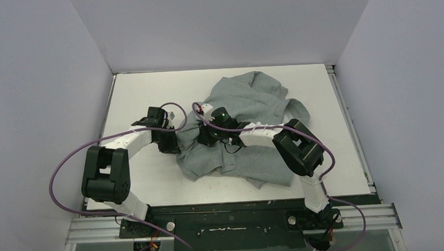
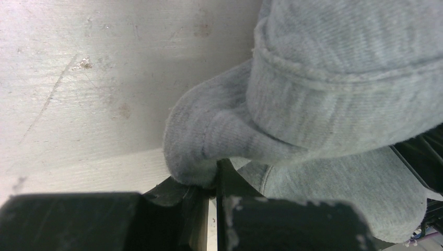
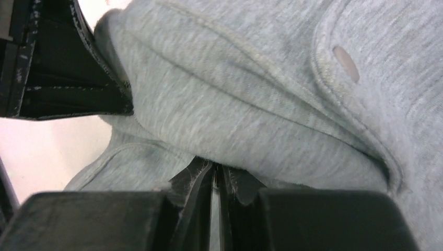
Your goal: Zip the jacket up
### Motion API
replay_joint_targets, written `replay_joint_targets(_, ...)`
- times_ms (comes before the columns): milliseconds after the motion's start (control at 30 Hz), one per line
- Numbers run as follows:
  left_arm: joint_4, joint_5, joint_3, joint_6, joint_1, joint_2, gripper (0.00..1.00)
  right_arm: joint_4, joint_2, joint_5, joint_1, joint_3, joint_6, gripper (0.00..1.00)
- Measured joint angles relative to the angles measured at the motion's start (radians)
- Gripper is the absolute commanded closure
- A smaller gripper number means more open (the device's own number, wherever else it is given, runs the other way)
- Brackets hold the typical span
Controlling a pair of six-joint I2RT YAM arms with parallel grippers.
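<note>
Jacket (image 1: 252, 96): one grey garment, crumpled at the middle of the white table (image 1: 144, 89), with pale walls (image 1: 215, 24) on three sides. Two grippers meet at its left edge, the left gripper (image 1: 174, 143) just beside the right gripper (image 1: 204, 135).

From the left wrist, the jaws are pressed together on a folded edge of the jacket (image 2: 324, 104), above the scuffed table (image 2: 78, 78).

From the right wrist, the jaws are likewise clamped on a fold of the jacket (image 3: 235, 104).
</note>
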Motion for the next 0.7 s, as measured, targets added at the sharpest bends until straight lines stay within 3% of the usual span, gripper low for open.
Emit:
replay_joint_targets(367,-0.001,0.03,0.039,0.0,0.008,-0.158,1.0,-0.136,-0.079,-0.006,-0.002,0.018,-0.066,0.93)
replay_joint_targets(700,0.008,0.094,0.073,-0.001,0.008,-0.214,1.0,-0.069,-0.08,-0.033,-0.024,-0.008,0.003,0.79)
